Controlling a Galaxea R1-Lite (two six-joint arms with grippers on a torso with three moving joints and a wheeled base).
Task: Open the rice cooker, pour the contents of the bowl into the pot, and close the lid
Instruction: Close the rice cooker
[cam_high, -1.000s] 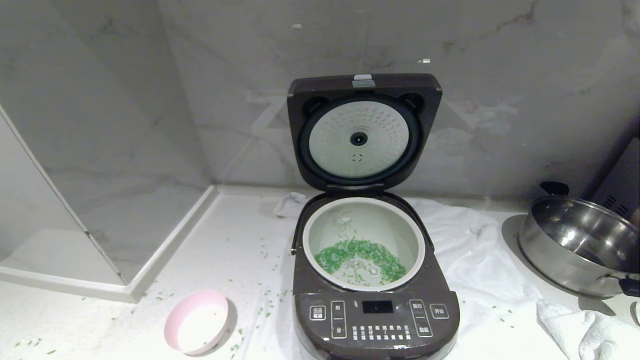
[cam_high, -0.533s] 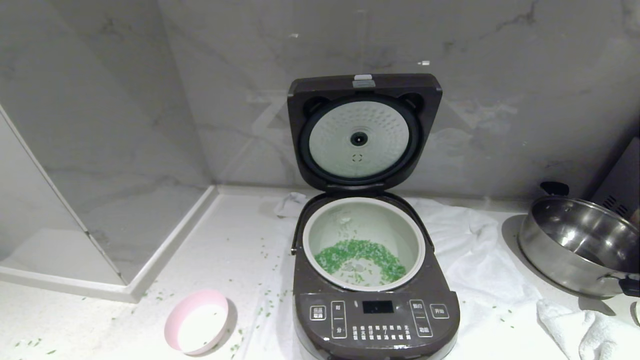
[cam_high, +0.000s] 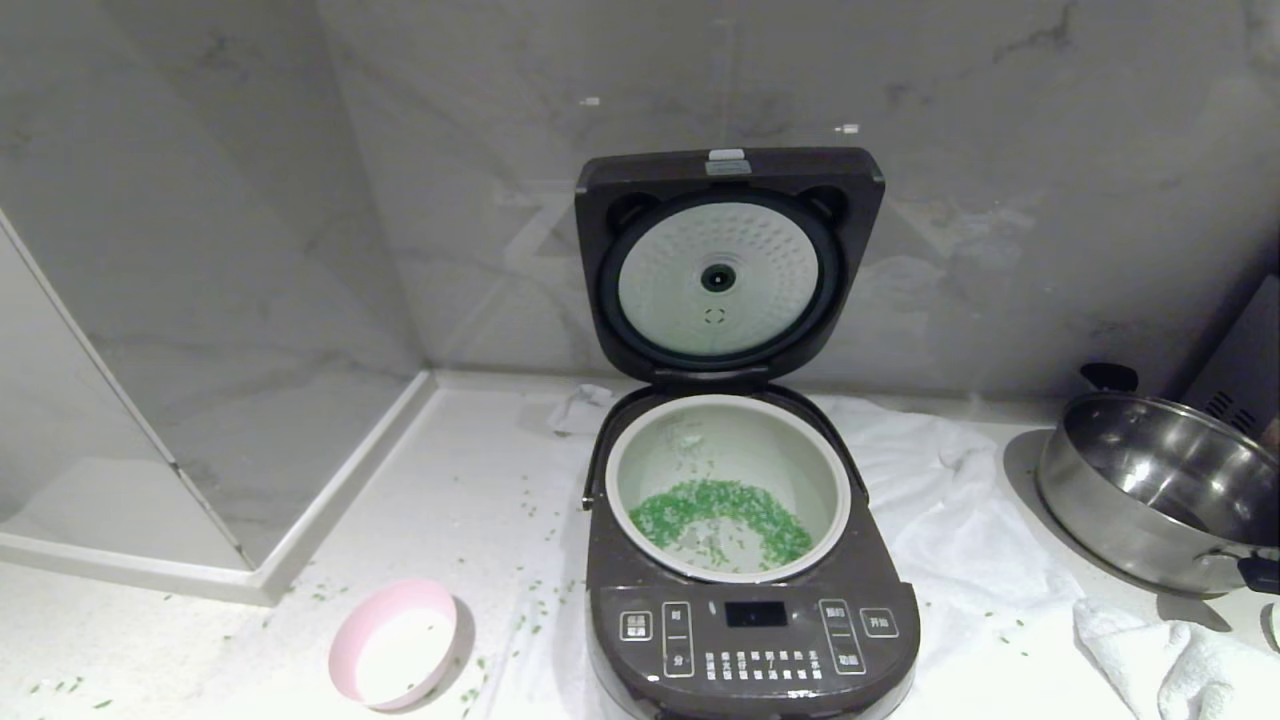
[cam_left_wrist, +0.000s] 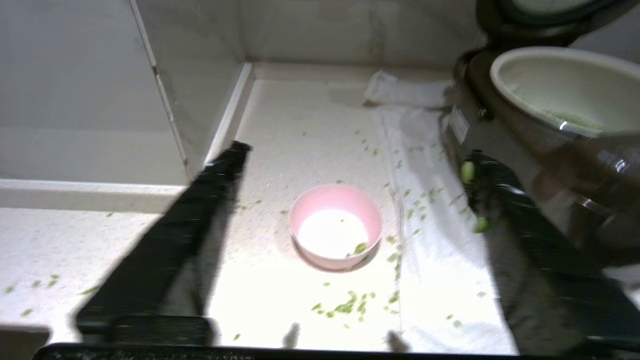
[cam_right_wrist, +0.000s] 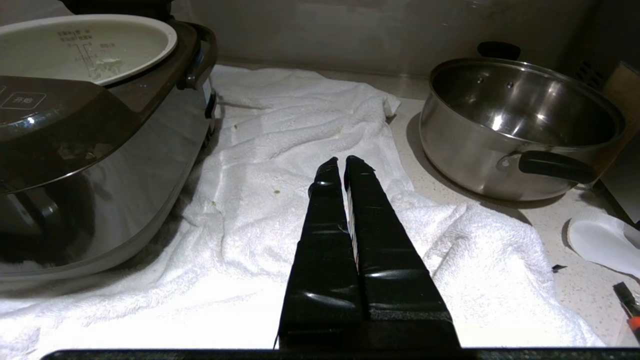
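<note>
Lid (cam_high: 728, 262) upright on rear hinge above pot (cam_high: 727, 486); stiff, light, likely sprung — push top edge down. Left gripper (cam_left_wrist: 350, 165) wide open, empty; right gripper (cam_right_wrist: 340, 167) closed, empty.

We see a dark brown rice cooker (cam_high: 750, 620) with white-marked buttons, its lid (cam_high: 728, 262) showing a dimpled silvery-white plate, bright green grains (cam_high: 720, 505) in the pale grey-white pot (cam_high: 728, 440), a bowl (cam_high: 393, 643) pink outside and white inside, a white towel (cam_high: 950, 520), and a shiny steel pan (cam_high: 1160, 490) with black handles.
</note>
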